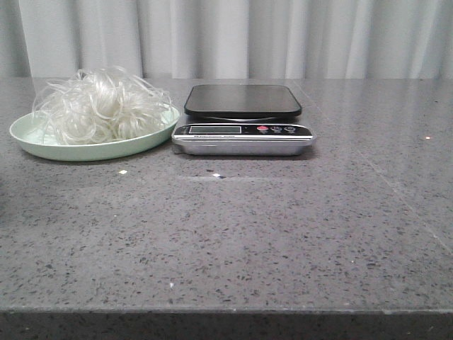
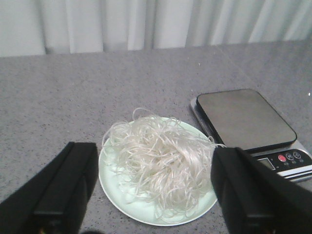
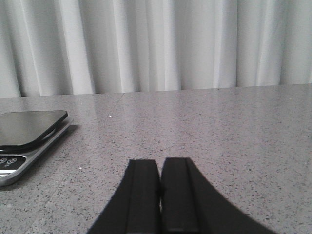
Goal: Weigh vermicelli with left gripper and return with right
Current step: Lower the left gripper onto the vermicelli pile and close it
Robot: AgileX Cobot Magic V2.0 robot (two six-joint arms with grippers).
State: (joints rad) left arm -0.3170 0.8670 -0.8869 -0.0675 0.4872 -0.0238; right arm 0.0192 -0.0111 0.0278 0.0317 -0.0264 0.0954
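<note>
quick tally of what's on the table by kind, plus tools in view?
Vermicelli clump: 1
Pale green plate: 1
Kitchen scale: 1
Robot tools: 2, left tool open over the plate, right tool shut over bare tabletop
Total: 5

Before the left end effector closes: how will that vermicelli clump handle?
Vermicelli is a loose tangle of thin loops, so probably floppy and light. Strands may trail or snag on the plate rim. Left end effector is open wide, straddling it.
</note>
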